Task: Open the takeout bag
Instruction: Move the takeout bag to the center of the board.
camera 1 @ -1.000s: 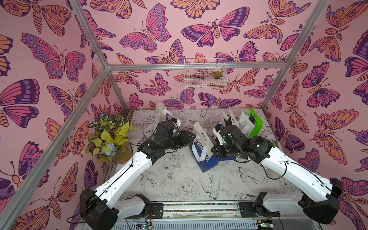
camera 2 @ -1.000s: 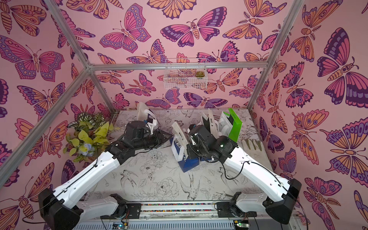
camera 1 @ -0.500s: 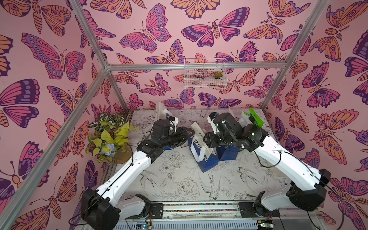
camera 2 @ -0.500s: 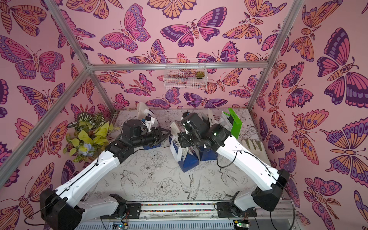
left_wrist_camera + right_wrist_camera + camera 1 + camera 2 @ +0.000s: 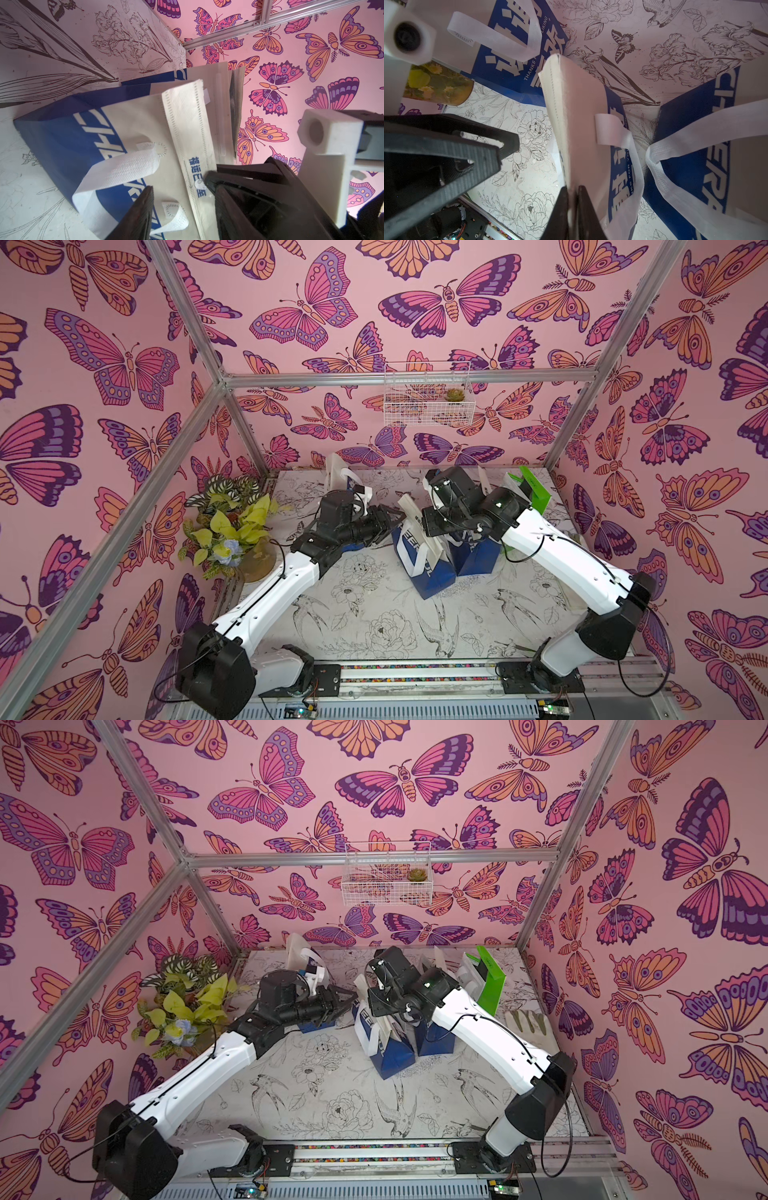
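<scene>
My right gripper (image 5: 572,191) is pinching the bag (image 5: 581,116) by its top edge. My left gripper (image 5: 179,180), half-open, is flanking it from 9 o'clock. The bag is standing mid-table, mouth seemingly shut; spreading it is pending.

The blue-and-white takeout bag (image 5: 87,128) sat on the flower-sketch table (image 5: 62,52), with its white handle loop (image 5: 124,168) flopped across the front. The left gripper (image 5: 178,182) had its black fingers (image 5: 141,209) spread apart, either side of the bag's stitched top edge (image 5: 187,135). Another bag (image 5: 220,93) stood just behind, with pink butterfly wall (image 5: 291,62) past it.
</scene>
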`<state>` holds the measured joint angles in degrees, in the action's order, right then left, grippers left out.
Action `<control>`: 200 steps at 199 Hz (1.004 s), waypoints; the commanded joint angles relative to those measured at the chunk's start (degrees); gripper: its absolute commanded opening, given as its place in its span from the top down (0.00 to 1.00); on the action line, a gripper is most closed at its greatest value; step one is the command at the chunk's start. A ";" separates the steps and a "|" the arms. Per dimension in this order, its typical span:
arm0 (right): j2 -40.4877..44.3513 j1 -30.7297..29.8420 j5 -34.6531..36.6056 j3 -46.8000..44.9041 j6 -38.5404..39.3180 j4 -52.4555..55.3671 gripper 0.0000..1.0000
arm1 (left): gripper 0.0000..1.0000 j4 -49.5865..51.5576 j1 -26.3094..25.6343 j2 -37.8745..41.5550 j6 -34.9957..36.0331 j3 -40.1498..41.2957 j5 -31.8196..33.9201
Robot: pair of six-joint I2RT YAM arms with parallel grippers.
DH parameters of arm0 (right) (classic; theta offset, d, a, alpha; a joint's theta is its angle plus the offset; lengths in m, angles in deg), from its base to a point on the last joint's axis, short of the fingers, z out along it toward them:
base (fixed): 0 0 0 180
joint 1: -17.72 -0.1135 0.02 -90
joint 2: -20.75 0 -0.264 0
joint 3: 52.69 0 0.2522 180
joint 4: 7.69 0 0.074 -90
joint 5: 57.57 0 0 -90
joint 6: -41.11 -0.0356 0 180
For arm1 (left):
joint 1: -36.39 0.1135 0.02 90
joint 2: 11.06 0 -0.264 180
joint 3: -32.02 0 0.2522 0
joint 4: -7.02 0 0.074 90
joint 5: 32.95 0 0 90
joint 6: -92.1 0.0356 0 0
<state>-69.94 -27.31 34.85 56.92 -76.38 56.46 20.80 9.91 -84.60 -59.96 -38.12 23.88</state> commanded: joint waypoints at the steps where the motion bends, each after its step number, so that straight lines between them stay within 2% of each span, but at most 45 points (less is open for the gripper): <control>1: 2.49 1.80 -3.71 -3.06 -0.86 -2.11 0.97 | 0.49 -9.37 0.38 -2.87 -1.68 2.33 -2.71; 21: 3.95 3.20 -7.21 -6.18 -1.42 -4.51 1.00 | 0.49 -15.63 0.38 -4.05 -3.66 4.14 -3.03; 60: 6.22 5.89 -15.05 -8.57 -2.46 -8.26 1.00 | 0.50 -17.56 0.38 -4.60 -1.50 4.76 -2.40; 86: 5.64 6.10 -19.50 -8.31 -1.83 -8.61 1.00 | 0.50 -21.42 0.24 -5.40 -2.68 5.31 -3.24; 129: 5.18 6.40 -21.60 -9.25 -1.99 -9.19 1.00 | 0.53 -24.39 -0.26 -7.69 -3.34 5.10 -4.19; 181: 5.09 6.64 -21.77 -9.28 -2.04 -8.63 1.00 | 0.66 -27.53 -0.59 -7.72 -4.51 4.79 -4.19; 200: 5.22 6.71 -20.95 -8.97 -2.01 -8.05 1.00 | 0.68 -28.74 -0.59 -7.46 -5.37 4.87 -4.10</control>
<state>-64.74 -20.56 15.16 47.63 -77.84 47.76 -3.03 9.71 -92.20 -64.82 -33.75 20.63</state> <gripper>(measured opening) 0.051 0.332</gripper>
